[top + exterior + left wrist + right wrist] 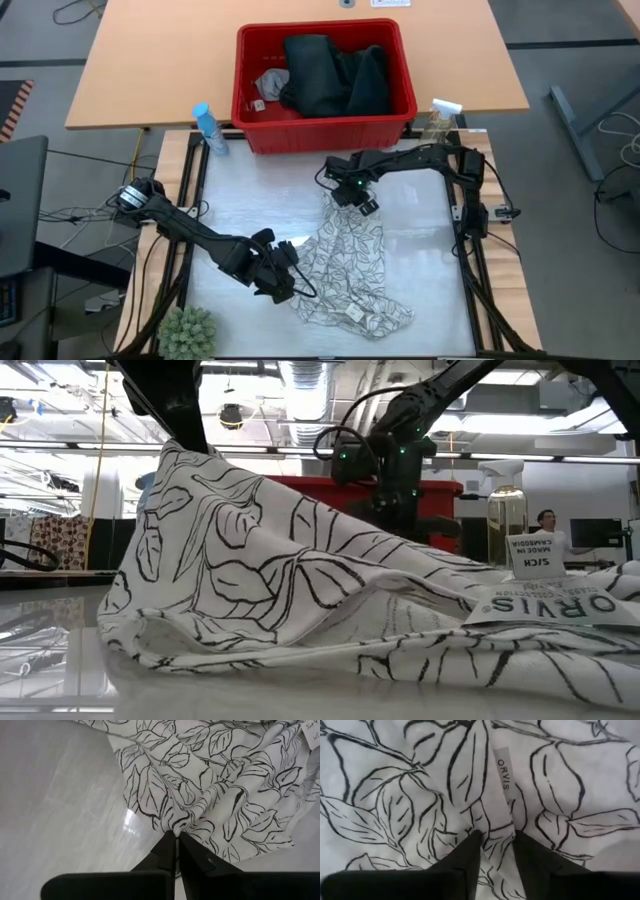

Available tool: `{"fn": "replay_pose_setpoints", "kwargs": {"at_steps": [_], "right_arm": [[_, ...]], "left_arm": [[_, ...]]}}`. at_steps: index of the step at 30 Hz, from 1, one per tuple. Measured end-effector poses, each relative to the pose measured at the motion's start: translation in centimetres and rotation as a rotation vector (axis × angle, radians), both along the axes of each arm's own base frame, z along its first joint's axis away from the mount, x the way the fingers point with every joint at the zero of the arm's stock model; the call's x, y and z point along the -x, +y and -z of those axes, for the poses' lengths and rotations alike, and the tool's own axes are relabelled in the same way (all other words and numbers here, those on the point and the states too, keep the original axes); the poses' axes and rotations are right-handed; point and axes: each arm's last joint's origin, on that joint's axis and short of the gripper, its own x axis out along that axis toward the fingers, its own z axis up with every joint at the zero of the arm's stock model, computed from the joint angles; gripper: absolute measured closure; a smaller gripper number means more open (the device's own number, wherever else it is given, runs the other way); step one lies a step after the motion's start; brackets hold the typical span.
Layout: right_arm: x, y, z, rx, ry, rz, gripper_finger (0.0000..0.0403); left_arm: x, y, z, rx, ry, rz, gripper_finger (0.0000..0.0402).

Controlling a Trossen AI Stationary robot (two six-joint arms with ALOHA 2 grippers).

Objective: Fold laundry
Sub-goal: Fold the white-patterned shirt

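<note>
Leaf-print cloth (215, 785) bunches between our left gripper's (176, 836) pinched-together jaws; our right gripper's (496, 840) jaws straddle its labelled fold, slightly apart.

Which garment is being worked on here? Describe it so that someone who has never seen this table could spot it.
Start at the red plastic basket at the table's far edge; on the pale work surface in front of it lies a crumpled white cloth with grey leaf print. Both grippers are at it, left and right. Unlike the dark garments in the basket, it is light and patterned.
</note>
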Motion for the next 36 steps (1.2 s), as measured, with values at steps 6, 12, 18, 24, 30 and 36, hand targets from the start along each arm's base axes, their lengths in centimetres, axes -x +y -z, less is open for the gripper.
{"fn": "replay_pose_setpoints", "kwargs": {"at_steps": [6,12,18,24,30,36], "right_arm": [[0.5,0.2,-1.1,0.006,-0.003,0.006,0.0384],[1.3,0.3,-3.4,0.024,-0.047,0.09,0.0387],[3.4,0.7,-8.4,0.036,-0.181,0.236,0.0387],[7.2,1.6,-13.6,0.055,-0.304,0.459,0.0387],[11.3,4.0,-17.9,-0.009,-0.44,0.594,0.0387],[14.9,7.2,-21.1,-0.1,-0.604,0.648,0.0387]], "left_arm": [[0.0,0.0,0.0,0.001,0.004,0.005,0.0401],[0.1,0.1,-0.2,-0.002,0.01,0.005,0.0401],[0.4,0.8,-3.0,-0.094,0.04,-0.022,0.0401],[1.4,2.0,-7.0,-0.288,0.06,-0.053,0.0401],[1.9,3.9,-10.2,-0.424,0.089,-0.057,0.0401],[1.9,5.7,-12.7,-0.49,0.077,-0.055,0.0401]]}}
